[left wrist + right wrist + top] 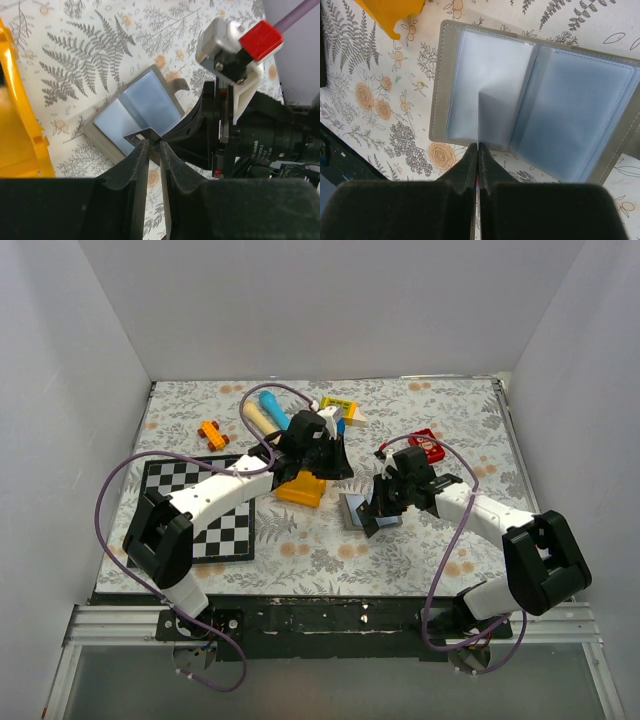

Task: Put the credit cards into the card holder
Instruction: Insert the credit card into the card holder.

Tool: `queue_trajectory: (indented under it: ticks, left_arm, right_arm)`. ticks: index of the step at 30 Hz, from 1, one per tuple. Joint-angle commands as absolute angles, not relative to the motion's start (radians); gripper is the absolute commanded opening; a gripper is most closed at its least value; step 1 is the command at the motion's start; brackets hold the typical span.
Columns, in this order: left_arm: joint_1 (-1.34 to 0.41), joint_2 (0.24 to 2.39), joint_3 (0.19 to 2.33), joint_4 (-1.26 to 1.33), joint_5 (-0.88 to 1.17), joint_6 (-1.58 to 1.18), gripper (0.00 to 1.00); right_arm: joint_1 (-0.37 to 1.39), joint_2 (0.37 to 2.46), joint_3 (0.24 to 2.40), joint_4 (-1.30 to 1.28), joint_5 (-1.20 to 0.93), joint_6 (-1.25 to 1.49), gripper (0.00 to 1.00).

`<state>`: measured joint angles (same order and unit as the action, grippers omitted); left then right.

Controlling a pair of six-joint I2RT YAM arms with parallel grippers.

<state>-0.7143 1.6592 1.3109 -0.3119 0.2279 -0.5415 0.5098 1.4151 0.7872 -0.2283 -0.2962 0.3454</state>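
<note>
Inspecting the right gripper (478, 146) in its own wrist view: the jaws are pressed together on a credit card (478, 122), which shows only as a thin edge-on line running up from the fingertips. The card's far end stands over the left-hand pocket of the card holder (560, 100), which lies opened flat on the patterned table (380, 100) and fills the centre of that frame. Whether the card's edge has entered a pocket mouth cannot be told.

Left gripper (153, 145): the fingers are drawn close with a narrow slit between them, and whether anything thin is pinched there cannot be told. Its tips overlap the holder's lower edge in that frame; they are well above it, not touching.

Risks, as judged:
- Nothing visibly pins the holder, so a card pushed against the pocket film may slide the holder or bow the card.
- Slight misalignment would land the card on top of the pocket rather than inside it.
- The two grippers sit near each other and a careless advance could bring them together.

View differences: the overhead view places the holder at lower centre, right of the orange tray (300, 488), and the dark card shows there below the right gripper's fingers. Only the left wrist view shows the snap tab (179, 85). Only the right wrist view shows the card's alignment.
</note>
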Motion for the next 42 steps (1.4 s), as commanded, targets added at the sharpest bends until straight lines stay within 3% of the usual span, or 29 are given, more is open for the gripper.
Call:
queue_trajectory:
  ticks: [1, 17, 22, 42]
  left_arm:
    - [-0.741, 1.641, 1.26, -0.278, 0.207, -0.572, 0.15]
    - [-0.782, 1.612, 1.08, -0.147, 0.176, -0.658, 0.15]
    - [-0.788, 1.621, 1.058, -0.115, 0.179, -0.657, 0.0]
    - [-0.83, 1.775, 1.046, -0.08, 0.115, -0.69, 0.0]
  right_arm:
    - [0.506, 1.431, 0.784, -0.202, -0.287, 0.364, 0.01]
    - [0.505, 1.476, 0.767, -0.181, -0.279, 0.414, 0.01]
    - [0.505, 1.474, 0.765, -0.183, -0.275, 0.419, 0.01]
    - [0.505, 1.483, 0.762, -0.17, -0.293, 0.434, 0.01]
